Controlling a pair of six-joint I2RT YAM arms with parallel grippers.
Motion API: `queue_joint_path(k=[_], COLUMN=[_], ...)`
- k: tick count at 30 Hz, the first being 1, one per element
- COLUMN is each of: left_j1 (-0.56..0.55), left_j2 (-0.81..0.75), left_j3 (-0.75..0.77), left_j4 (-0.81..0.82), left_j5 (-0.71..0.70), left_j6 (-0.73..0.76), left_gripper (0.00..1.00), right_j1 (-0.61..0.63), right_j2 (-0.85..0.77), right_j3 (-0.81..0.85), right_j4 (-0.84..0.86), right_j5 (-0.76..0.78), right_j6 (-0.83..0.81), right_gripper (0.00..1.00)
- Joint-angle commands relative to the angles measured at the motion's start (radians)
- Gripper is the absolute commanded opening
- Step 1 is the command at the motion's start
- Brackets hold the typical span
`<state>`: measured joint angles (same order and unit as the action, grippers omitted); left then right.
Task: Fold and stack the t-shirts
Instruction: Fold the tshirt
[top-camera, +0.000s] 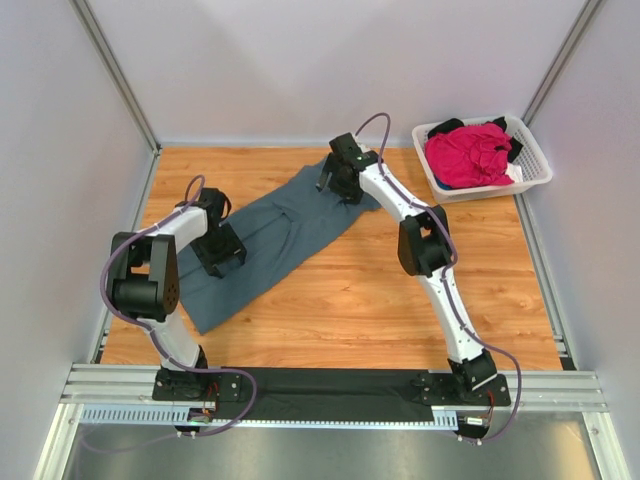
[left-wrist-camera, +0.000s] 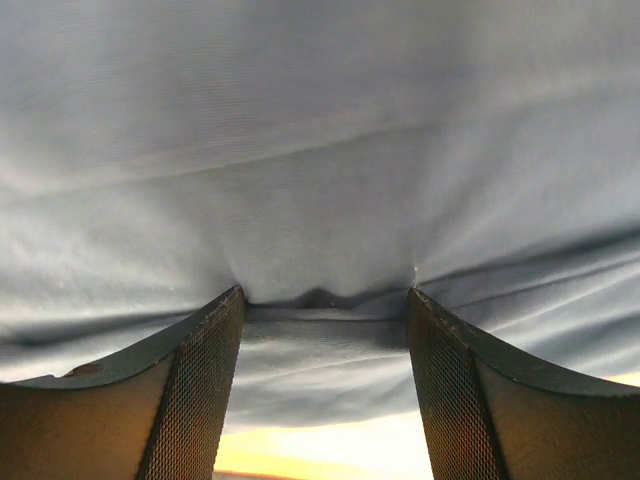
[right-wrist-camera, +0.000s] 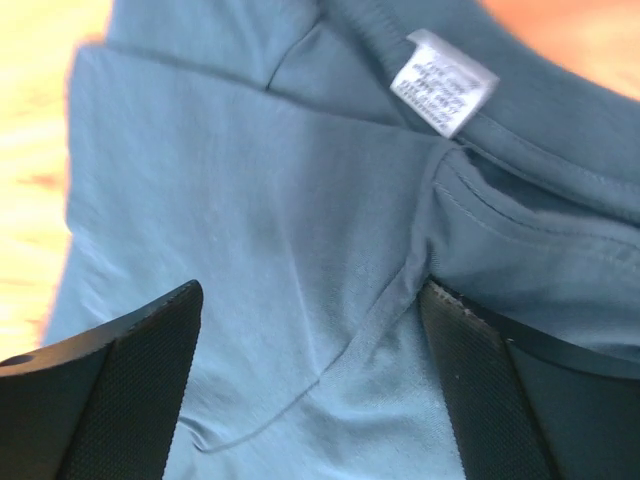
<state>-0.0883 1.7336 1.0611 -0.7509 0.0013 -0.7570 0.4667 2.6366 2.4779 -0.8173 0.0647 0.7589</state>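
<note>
One creased slate t-shirt (top-camera: 290, 232), white slatted basket (top-camera: 490, 188)

We find a single piece of print: a small white neck label (right-wrist-camera: 443, 82) sewn inside the collar of the slate blue-grey t-shirt (right-wrist-camera: 250, 250). Its grey lines of lettering are too blurred for us to read.

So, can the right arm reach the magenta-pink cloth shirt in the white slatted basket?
Probably yes: the right pincer is open above the slate blue-grey cloth shirt; the magenta-pink shirt lies uppermost in the white slatted basket, nothing between.
</note>
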Motion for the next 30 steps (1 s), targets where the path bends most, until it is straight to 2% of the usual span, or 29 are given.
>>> queue_joint_path(k=[1,4,7,9,13,16,21,25,30], left_j1=[-0.059,-0.118,-0.131,-0.131,-0.131,-0.131,-0.131,-0.13,-0.125], left_j2=[-0.071,-0.12,-0.195,-0.259,-0.321,-0.309,-0.255,-0.227,-0.184], left_j3=[-0.058,-0.084,-0.058,0.017,0.066,0.054,-0.029,-0.007,-0.033], left_j4=[-0.019,-0.018,-0.063,-0.126,-0.159,-0.148,-0.1,-0.08,-0.05], left_j5=[0.104,0.135,0.071,-0.028,-0.156,-0.165,-0.138,-0.129,-0.074], left_j6=[-0.057,-0.044,0.025,0.103,0.195,0.212,0.196,0.185,0.157], left_gripper=[0.72,0.72,0.72,0.73,0.73,0.73,0.73,0.73,0.73], right_j1=[-0.008,-0.011,-0.013,-0.01,0.003,0.033,0.111,0.165,0.179], right_j2=[0.101,0.099,0.022,-0.158,-0.337,-0.391,-0.359,-0.294,-0.265], right_j3=[0.065,0.122,0.133,0.035,-0.085,-0.157,-0.223,-0.232,-0.307], right_j4=[0.107,0.161,0.159,0.167,0.141,0.087,0.049,0.006,0.066], right_j5=[-0.088,-0.126,-0.117,-0.053,0.064,0.102,0.103,0.122,0.112], right_j6=[-0.029,-0.035,-0.082,-0.151,-0.181,-0.178,-0.129,-0.083,-0.049], right_gripper=[0.93,0.95,0.95,0.96,0.96,0.96,0.95,0.94,0.94])
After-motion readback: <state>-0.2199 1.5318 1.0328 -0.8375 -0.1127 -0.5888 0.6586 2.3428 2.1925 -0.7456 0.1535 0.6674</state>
